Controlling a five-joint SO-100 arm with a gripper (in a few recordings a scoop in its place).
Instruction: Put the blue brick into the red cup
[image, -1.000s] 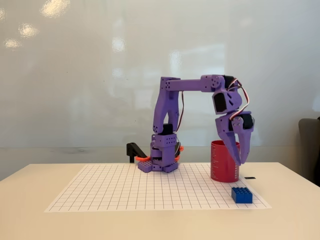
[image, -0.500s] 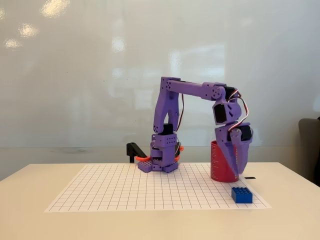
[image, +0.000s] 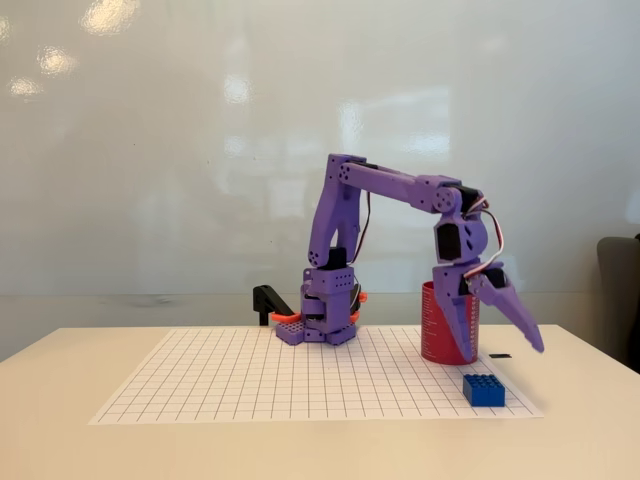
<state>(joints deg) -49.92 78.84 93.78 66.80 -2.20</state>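
Since a second ago the purple arm (image: 345, 250) has stretched forward and sunk, and its end effector (image: 505, 335) has swung its jaws wide apart, one finger low against the front of the red cup (image: 445, 322), the other angled out to the right. Left to right, the cup stands on the gridded mat (image: 250, 385), and the blue brick (image: 484, 390) lies just in front of it, untouched on the table (image: 60, 400). That brick looks light, rigid and slick-sided; pinching its two long flat sides should hold best.

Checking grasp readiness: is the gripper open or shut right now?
Open: the gripper has one finger splayed out rightward, the other hanging before the red cup.
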